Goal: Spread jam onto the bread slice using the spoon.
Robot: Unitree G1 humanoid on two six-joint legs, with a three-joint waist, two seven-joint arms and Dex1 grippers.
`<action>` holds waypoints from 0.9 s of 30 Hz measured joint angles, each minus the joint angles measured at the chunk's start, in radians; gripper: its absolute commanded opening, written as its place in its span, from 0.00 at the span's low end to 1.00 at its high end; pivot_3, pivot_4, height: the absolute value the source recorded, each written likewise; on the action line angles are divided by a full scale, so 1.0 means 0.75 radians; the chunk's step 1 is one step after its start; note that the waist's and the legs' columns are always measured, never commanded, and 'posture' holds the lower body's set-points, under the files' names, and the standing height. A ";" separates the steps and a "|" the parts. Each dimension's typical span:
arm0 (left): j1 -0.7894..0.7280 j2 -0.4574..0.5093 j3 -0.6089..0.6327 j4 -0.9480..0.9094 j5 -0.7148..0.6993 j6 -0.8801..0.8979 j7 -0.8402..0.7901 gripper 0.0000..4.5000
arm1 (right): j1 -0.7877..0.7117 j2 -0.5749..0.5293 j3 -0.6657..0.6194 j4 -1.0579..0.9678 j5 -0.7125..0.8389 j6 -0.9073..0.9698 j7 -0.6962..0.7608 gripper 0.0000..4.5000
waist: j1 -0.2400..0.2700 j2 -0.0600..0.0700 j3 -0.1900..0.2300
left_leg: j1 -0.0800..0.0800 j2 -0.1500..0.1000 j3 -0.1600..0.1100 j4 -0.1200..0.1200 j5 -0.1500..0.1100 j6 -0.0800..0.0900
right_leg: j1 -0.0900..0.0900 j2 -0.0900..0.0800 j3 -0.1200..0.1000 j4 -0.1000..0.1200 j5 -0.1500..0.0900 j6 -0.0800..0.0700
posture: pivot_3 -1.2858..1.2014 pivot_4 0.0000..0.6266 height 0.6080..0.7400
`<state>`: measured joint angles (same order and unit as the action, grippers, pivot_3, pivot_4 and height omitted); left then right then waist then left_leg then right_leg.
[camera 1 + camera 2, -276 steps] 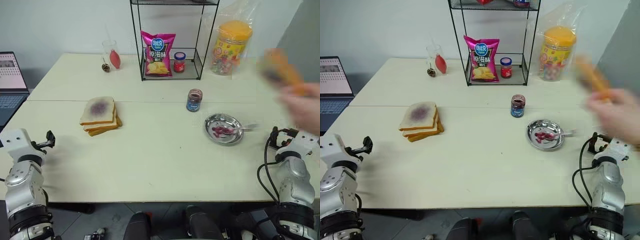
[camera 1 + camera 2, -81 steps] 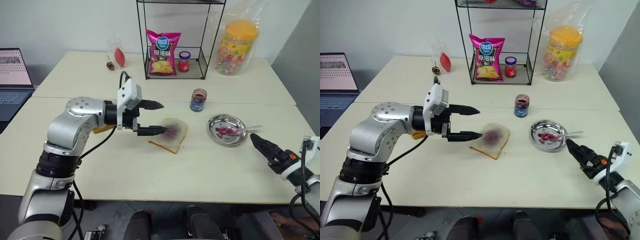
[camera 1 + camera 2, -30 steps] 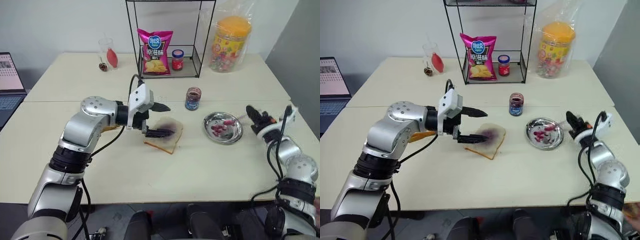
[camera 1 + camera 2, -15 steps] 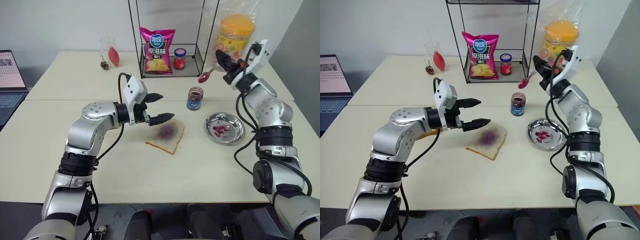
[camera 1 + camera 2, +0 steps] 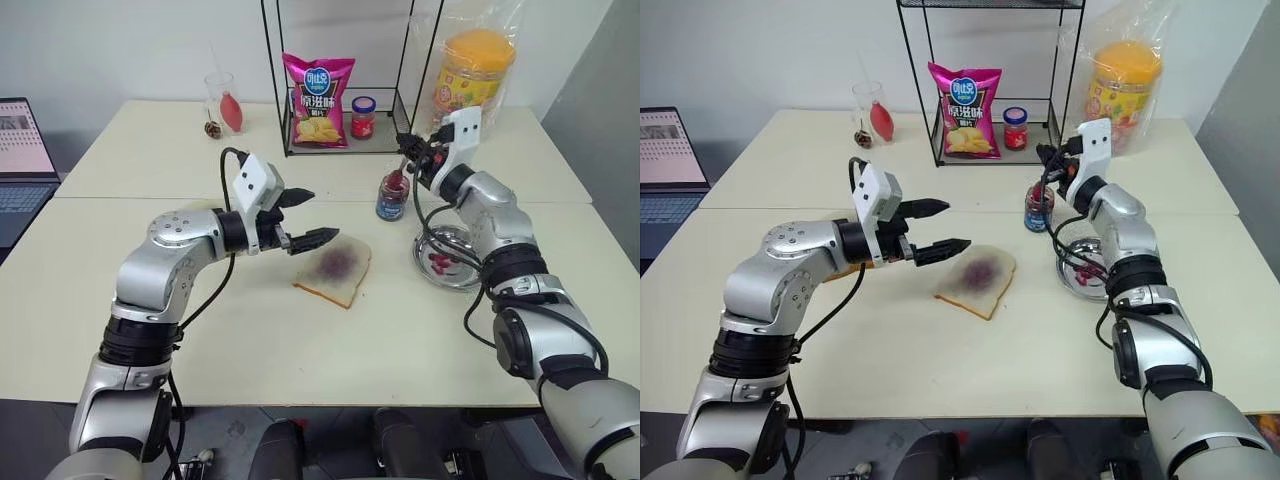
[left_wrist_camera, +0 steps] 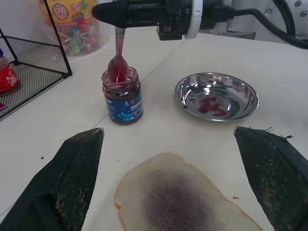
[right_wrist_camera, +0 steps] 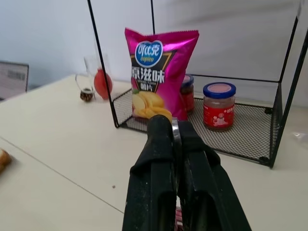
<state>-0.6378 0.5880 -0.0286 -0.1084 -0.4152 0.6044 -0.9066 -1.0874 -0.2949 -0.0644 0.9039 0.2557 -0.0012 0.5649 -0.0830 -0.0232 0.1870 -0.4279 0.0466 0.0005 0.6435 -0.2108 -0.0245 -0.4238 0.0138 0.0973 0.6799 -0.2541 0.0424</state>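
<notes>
One jam-stained silver spoon (image 6: 117, 57), clamped in the right end effector (image 6: 111, 10), dips into the jam (image 6: 122, 95).

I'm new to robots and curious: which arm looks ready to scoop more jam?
The right. Its gripper is shut on the spoon, whose bowl sits in the mouth of the jam jar. The left gripper hangs open beside the bread slice, holding nothing.
</notes>
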 measured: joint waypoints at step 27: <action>0.000 0.001 0.000 -0.004 -0.004 -0.004 0.027 1.00 | -0.173 0.050 -0.374 0.230 0.181 0.368 -0.165 0.02 | 0.000 0.000 0.000 | 0.000 0.000 0.000 0.000 0.000 0.000 | 0.000 0.000 0.000 0.000 0.000 0.000 | 0.52 0.24 1.00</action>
<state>-0.6378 0.5888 -0.0286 -0.1111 -0.4182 0.6011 -0.8865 -1.2171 -0.2576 -0.3451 1.0766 0.3915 0.2747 0.4412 -0.0834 -0.0232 0.1871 -0.4276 0.0466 0.0006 0.6434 -0.2107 -0.0246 -0.4234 0.0137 0.0974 0.6802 -0.2539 0.0421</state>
